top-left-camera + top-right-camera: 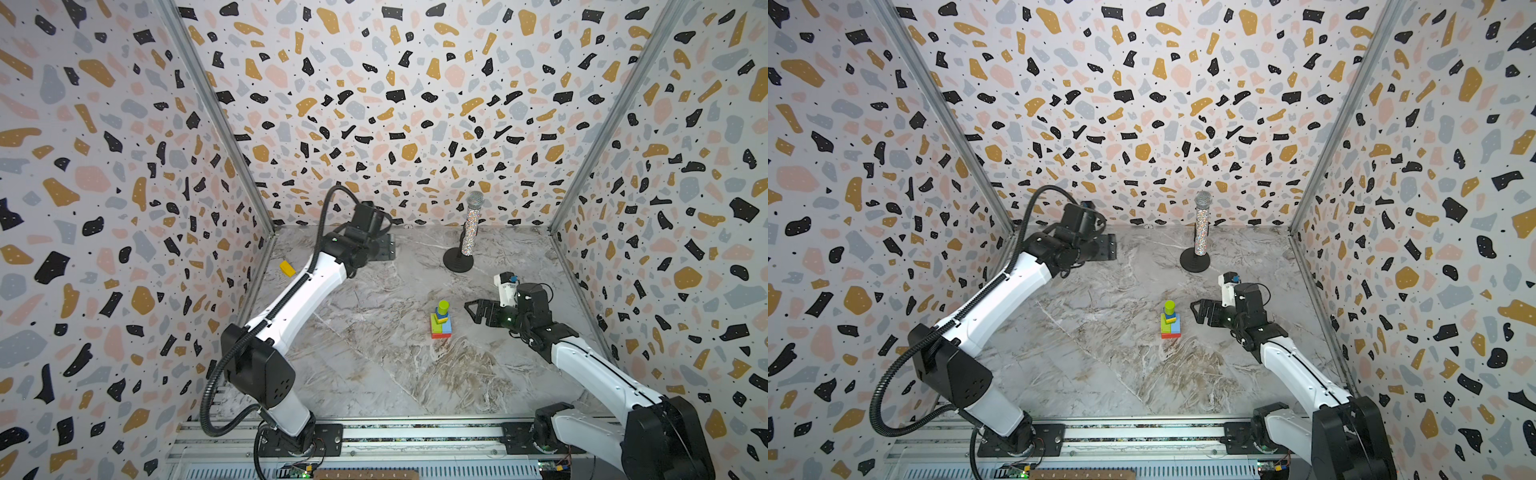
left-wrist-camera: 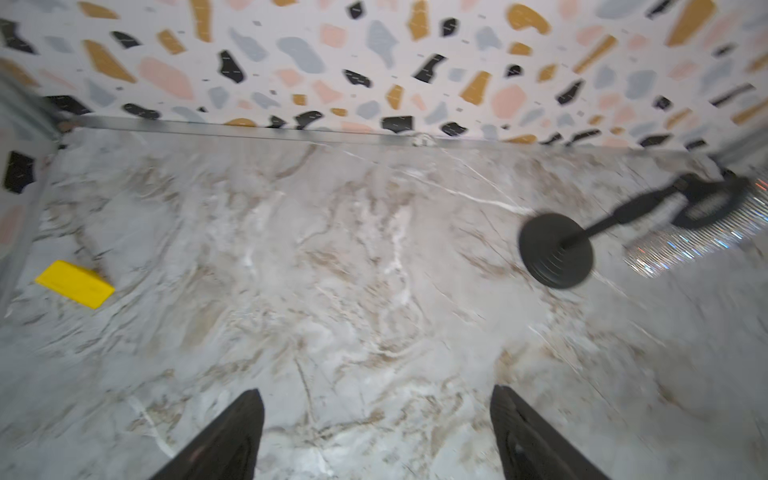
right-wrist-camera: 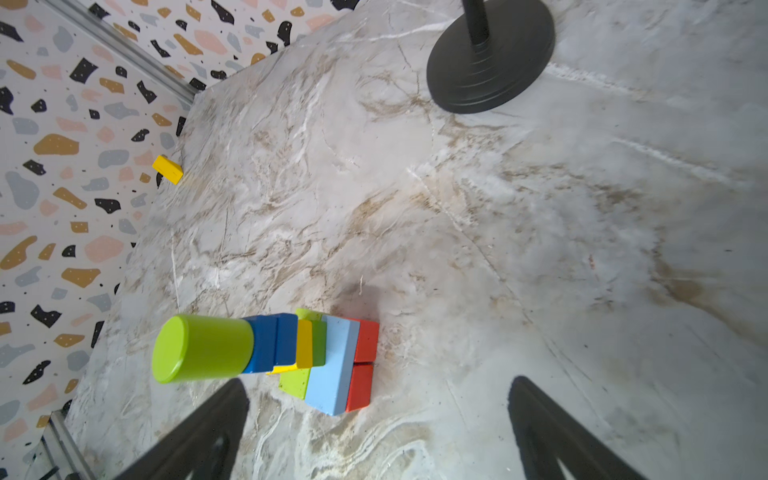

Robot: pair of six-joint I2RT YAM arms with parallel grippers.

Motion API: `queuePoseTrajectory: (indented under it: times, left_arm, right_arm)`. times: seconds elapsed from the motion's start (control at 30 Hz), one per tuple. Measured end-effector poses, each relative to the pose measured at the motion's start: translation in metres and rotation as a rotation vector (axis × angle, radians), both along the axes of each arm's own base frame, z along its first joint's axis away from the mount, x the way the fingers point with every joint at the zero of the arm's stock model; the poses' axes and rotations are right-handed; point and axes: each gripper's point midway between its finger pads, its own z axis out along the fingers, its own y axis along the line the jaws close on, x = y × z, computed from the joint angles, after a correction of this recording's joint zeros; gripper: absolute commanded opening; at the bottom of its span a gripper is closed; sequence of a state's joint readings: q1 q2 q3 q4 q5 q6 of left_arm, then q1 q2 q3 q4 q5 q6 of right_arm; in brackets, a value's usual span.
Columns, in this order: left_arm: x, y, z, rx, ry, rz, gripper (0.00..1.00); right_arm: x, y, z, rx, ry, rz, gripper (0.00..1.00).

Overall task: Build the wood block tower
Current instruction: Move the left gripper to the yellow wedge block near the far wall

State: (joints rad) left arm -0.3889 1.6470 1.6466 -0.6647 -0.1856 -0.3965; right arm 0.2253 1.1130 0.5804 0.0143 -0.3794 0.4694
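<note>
The tower point(image 1: 441, 320) stands near the middle of the desk point(image 1: 374, 374), a touch toward 3 o'clock; in the right wrist view it reads as two red bricks point(image 3: 363, 361) lowest, a light blue brick point(image 3: 332, 365) and a lime green one above them, a thin yellow piece set slightly askew, dark blue cubes point(image 3: 272, 343), and a lime green cylinder point(image 3: 199, 348) on top. The blocks look like painted hardwood: light, stiff, flat-faced and smooth, probably a little slick under hard pads; nothing would crush, but the column is narrow and loosely stacked, so I judge a sideways nudge to be the real danger (the round cap most of all).

One loose yellow brick point(image 1: 286, 268) lies flat at about 10 o'clock from the tower, well apart from it and close against the left wall; it is best taken across its two long flat sides, though the wall leaves little room for the finger on that side.

The right pincer point(image 1: 473, 311) hangs near the tower at its 3 o'clock, jaws wide apart and empty, not touching it; the left pincer point(image 2: 376, 392) is off at 11 o'clock over bare desk, jaws also apart with nothing between them.

At 1 o'clock stands a glittery microphone point(image 1: 471, 226) on a round black base point(image 1: 458, 261); the desk is grey veined marble-look sheet, smooth and matte; speckled terrazzo walls close it in.
</note>
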Motion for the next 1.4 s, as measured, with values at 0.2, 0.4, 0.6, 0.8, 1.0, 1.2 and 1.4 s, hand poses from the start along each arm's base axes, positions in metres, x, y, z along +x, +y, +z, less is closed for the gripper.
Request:
queuePoseTrajectory:
  times: [0.2, 0.4, 0.6, 0.8, 1.0, 1.2, 1.4]
  left_arm:
    - [0.034, 0.073, -0.028, -0.031, 0.049, 0.163, 0.84]
    - [0.073, 0.138, -0.05, -0.021, 0.073, 0.346, 0.74]
    - [0.085, 0.218, -0.072, 0.025, 0.068, 0.594, 0.66]
    - [0.093, 0.257, -0.104, 0.033, 0.073, 0.736, 0.61]
    - [0.116, 0.269, -0.149, 0.054, 0.122, 0.786, 0.61]
    - [0.124, 0.277, -0.176, 0.081, 0.151, 0.808, 0.59]
    - [0.129, 0.289, -0.194, 0.104, 0.169, 0.833, 0.59]
  right_arm:
    - [0.015, -0.02, 0.003, 0.067, 0.01, -0.072, 1.0]
    - [0.033, -0.015, 0.005, 0.122, 0.025, -0.089, 0.98]
    - [0.042, -0.013, 0.015, 0.162, -0.01, -0.101, 0.92]
    - [0.045, -0.011, 0.022, 0.2, -0.053, -0.104, 0.92]
    - [0.042, -0.009, 0.019, 0.237, -0.053, -0.1, 0.97]
    - [0.038, -0.004, 0.018, 0.285, -0.051, -0.082, 0.98]
    - [0.038, 0.001, 0.015, 0.316, -0.036, -0.063, 0.99]
